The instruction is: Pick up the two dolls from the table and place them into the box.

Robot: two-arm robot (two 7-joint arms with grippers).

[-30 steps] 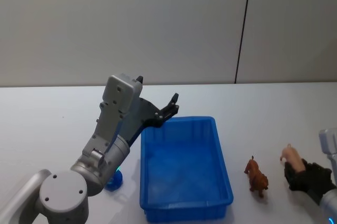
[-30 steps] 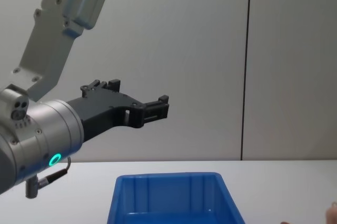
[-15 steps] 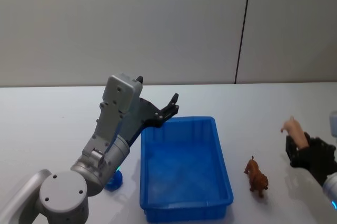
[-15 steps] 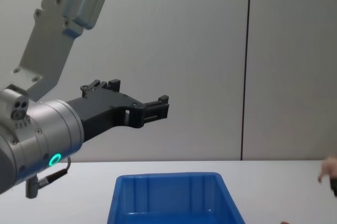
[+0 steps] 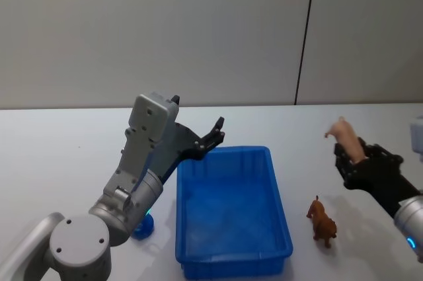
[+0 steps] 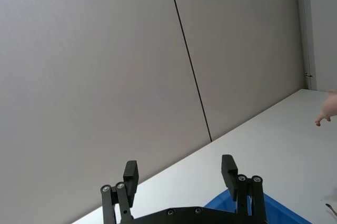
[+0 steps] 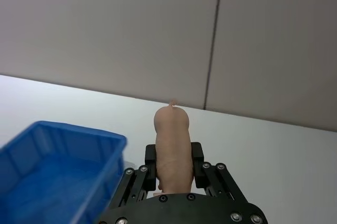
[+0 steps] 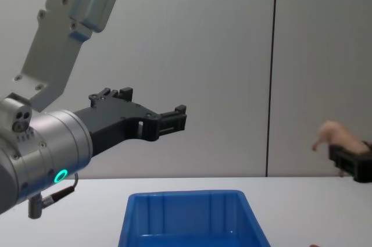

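White table (image 5: 66, 142) below grey wall panels: the pink doll (image 7: 172, 145) is pinched between the right gripper's (image 5: 353, 157) fingers, one end poking past the tips, and is held aloft at 2 o'clock of the blue box (image 5: 231, 264). The brown doll (image 5: 321, 221) is seen standing on the table at 3 o'clock of the box, near its wall. Inside the box, bare blue floor is seen. The left gripper (image 5: 215, 131) is held spread above the box's 11 o'clock corner.
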